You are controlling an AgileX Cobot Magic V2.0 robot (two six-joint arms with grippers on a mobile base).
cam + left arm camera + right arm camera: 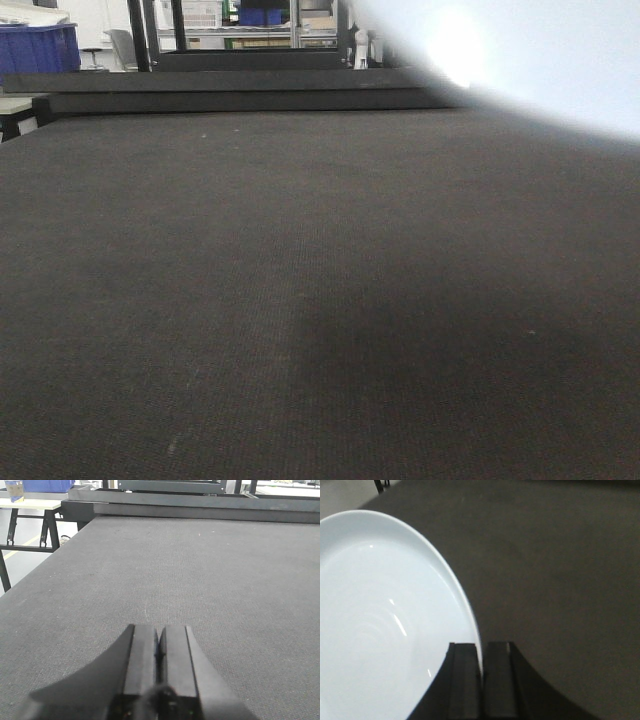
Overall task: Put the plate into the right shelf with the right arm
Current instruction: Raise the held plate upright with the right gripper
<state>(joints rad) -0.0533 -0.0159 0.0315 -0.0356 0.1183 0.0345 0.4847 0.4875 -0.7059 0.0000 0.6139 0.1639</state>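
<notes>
The glossy white plate (375, 630) fills the left of the right wrist view, held up off the dark table with its rim pinched between the two black fingers of my right gripper (481, 652), which is shut on it. In the front view the plate (530, 50) is a blurred pale shape at the top right, close to the camera. My left gripper (160, 640) hovers low over the grey table mat (200, 570), fingers pressed together with nothing between them. A steel rack with a blue bin (265, 15) shows far behind the table; I cannot tell whether it is the right shelf.
A dark mat covers the table (300, 300). Black raised bars (230, 90) run along its far edge. A blue bin (38, 48) stands at the far left on a side table (30, 504) with black legs. Floor lies beyond the table's left edge.
</notes>
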